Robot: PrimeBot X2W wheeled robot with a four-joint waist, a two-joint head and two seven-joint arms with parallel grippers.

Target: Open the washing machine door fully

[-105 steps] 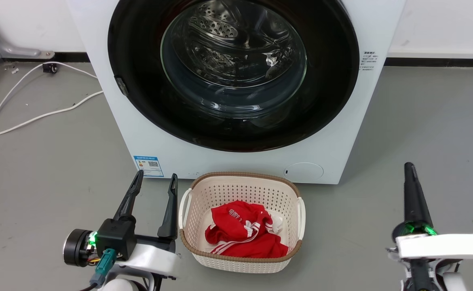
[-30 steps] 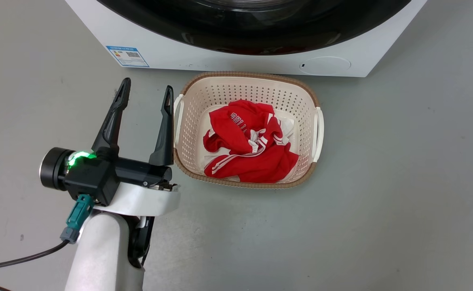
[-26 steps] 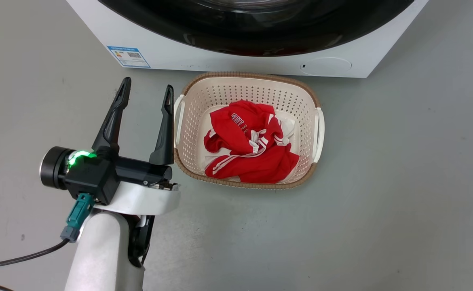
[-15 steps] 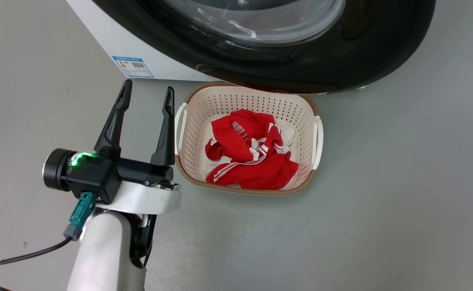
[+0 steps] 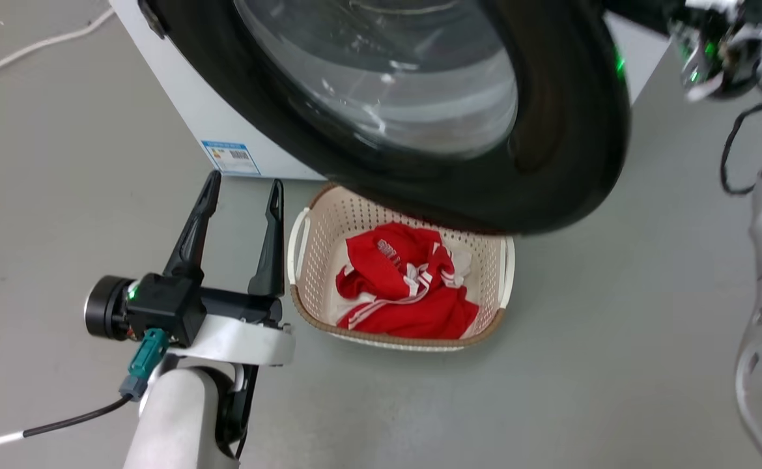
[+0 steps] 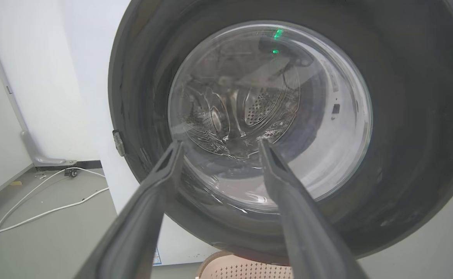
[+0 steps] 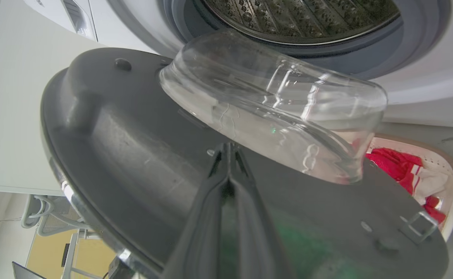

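1. The right gripper (image 7: 228, 149) has its fingers pressed together w/ nothing between them. In the right wrist view the tips sit at the dark inner face of the washing machine door (image 5: 550, 130), just under the glass bowl, and look to be touching it. It's pushing from behind, not gripping.
2. The left gripper (image 5: 245, 181) is spread wide and empty. It hangs over the floor (image 5: 62, 195) just left of the laundry basket (image 5: 303, 228), pointing at the door's outer face, apart from it.
3. Change: approx. 1 s ago the door lay flush on the washing machine (image 5: 185, 111). At 0.5 s ago it was ajar. Now it's swung out more on its left-side hinge (image 6: 118, 143), and its lower rim overhangs the basket's far edge. The head cam has also shifted, so part of that is viewpoint.
4. The drum (image 7: 300, 15) mouth is exposed in the right wrist view.
5. Meaning: latch is released and the door is partway open, not fully. Prob. the same outward push needs to go on.
6. Watch: the rim passes above the basket and the red garment (image 5: 407, 286). I can't tell the clearance.
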